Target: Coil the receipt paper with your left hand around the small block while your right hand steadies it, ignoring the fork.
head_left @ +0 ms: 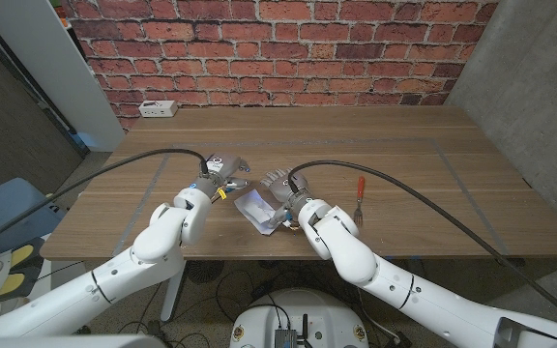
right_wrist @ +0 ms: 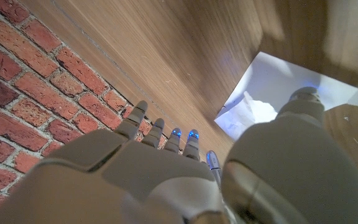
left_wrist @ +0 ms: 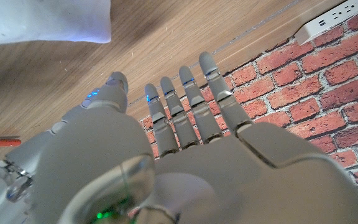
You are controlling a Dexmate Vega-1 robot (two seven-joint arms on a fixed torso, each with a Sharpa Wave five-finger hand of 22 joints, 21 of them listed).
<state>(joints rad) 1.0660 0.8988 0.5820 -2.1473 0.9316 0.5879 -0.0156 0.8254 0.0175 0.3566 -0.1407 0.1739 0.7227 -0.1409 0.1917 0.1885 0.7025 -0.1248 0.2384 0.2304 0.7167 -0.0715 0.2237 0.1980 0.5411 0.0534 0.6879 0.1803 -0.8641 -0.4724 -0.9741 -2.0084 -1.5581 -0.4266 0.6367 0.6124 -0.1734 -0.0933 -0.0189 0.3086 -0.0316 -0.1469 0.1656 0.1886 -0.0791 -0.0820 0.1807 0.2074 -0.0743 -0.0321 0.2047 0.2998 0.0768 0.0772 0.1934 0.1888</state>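
The white receipt paper [head_left: 255, 209] lies partly unrolled on the wooden table [head_left: 404, 145] near the front edge, between my two hands. In the right wrist view the receipt paper [right_wrist: 272, 84] has a crumpled fold at one end. Whether the small block sits under it I cannot tell. My left hand [head_left: 222, 176] hovers just left of the paper with its fingers [left_wrist: 191, 99] partly curled, holding nothing. My right hand [head_left: 278, 189] is at the paper's right edge, fingers [right_wrist: 166, 140] extended, its thumb over the sheet.
A fork with a red handle [head_left: 360, 191] lies right of my right hand. A white power strip [head_left: 157, 109] sits at the table's far left edge, below the brick wall. The same power strip [left_wrist: 328, 18] appears in the left wrist view.
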